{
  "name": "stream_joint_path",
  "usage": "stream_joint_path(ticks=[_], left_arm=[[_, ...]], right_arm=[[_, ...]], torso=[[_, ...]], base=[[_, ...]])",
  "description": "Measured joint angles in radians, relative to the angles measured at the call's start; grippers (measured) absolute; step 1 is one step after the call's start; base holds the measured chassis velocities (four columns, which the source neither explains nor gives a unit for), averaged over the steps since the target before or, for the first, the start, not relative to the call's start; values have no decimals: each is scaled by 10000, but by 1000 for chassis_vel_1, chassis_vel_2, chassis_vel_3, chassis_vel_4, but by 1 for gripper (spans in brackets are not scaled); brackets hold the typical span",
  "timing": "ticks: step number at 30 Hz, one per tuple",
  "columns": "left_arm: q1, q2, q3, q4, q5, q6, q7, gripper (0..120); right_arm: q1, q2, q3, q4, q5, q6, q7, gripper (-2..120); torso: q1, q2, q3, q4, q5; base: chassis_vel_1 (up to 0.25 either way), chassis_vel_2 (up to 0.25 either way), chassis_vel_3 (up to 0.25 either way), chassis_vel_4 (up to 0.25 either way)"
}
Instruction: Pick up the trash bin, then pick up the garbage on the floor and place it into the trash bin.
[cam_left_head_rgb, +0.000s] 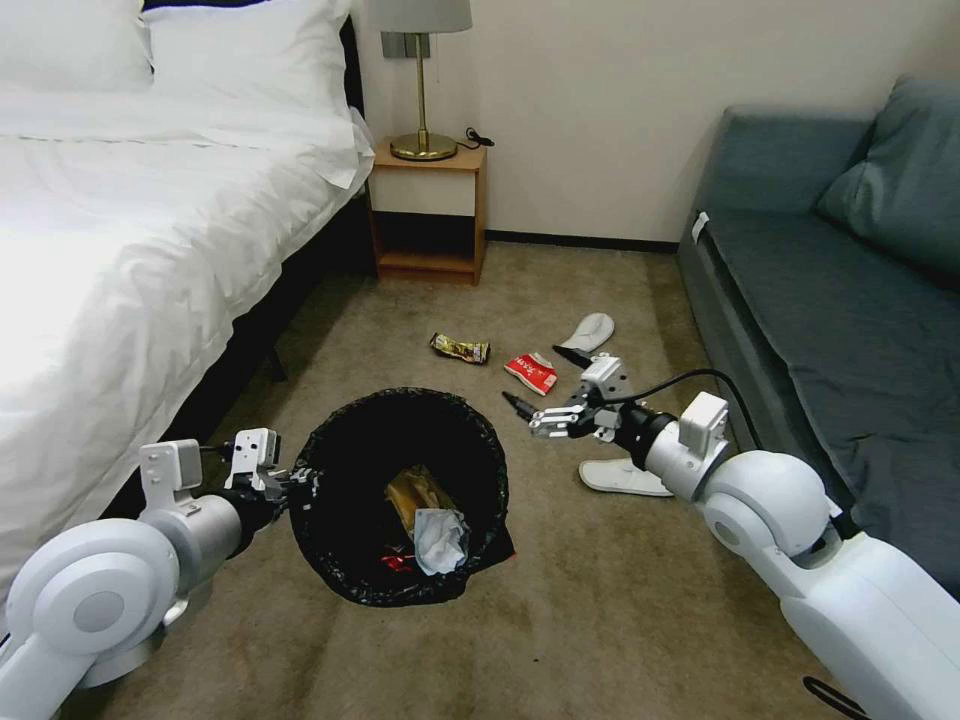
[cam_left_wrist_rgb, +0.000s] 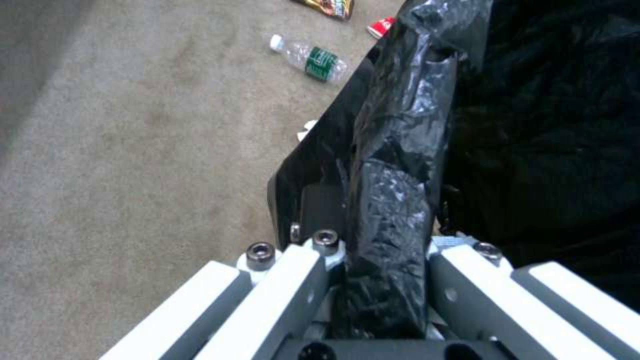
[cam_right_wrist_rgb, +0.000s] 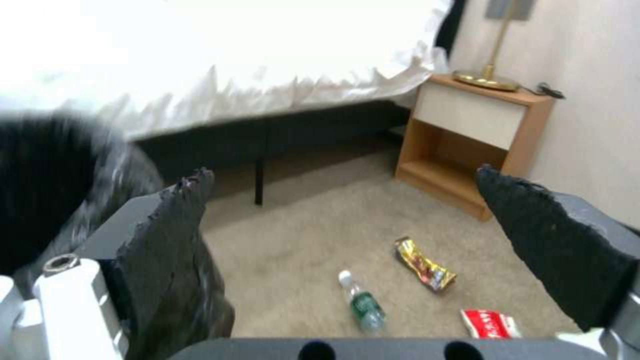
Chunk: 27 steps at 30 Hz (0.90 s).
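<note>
Left gripper (cam_left_head_rgb: 300, 482) pinches the crinkly black-bagged rim of the round bin (cam_left_head_rgb: 345, 560), held above the beige carpet (cam_left_head_rgb: 620, 620). Tissue (cam_left_head_rgb: 440, 540) and tan bag (cam_left_head_rgb: 420, 495) lie inside. Right gripper (cam_left_head_rgb: 535, 415) hovers wide open, empty, rough black pads (cam_right_wrist_rgb: 170, 235). Bottle (cam_right_wrist_rgb: 362, 307), gold wrapper (cam_left_head_rgb: 460, 348), red pack (cam_left_head_rgb: 531, 372), slipper (cam_left_head_rgb: 620, 477) partly hidden by the right arm.

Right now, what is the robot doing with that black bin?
It's tidying a bedroom. The left gripper holds the round black-bagged trash bin by its rim, above the beige carpet floor; a crumpled white tissue already lies inside. The right gripper is open and empty. A gold wrapper, a crushed red pack and a clear plastic bottle lie on the carpet.
</note>
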Motion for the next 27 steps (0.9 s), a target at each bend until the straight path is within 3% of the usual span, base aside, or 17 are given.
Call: stream_joint_path(ticks=[5, 10, 14, 23, 27], left_arm=[[62, -94, -17, -14, -31, 0, -103, 2], [90, -145, -42, -42, -42, 0, -147, 2], [85, -138, -164, -64, -165, 0, -254, 2], [-6, -13, -337, -154, -497, 0, -498, 2], [-11, 29, -469, -187, -607, 0, -569, 2]], right_arm=[[-283, 150, 441, 639, 1882, 50, 1362, 100], [-784, 307, 1144, 720, 2185, -75, 1963, 100], [-1471, 442, 1777, 667, 1872, -82, 2097, 100], [-3735, 1085, 3555, 371, -664, 830, 1644, 100], [-4167, 1312, 3932, 436, -913, 871, 1649, 100]], torso=[[0, 0, 0, 3, -1], [0, 0, 0, 3, 1], [0, 0, 0, 3, 1], [0, 0, 0, -1, 0], [0, 0, 0, 1, -1]], base=[[0, 0, 0, 0], [0, 0, 0, 0], [0, 0, 0, 0], [0, 0, 0, 0], [0, 0, 0, 0]])
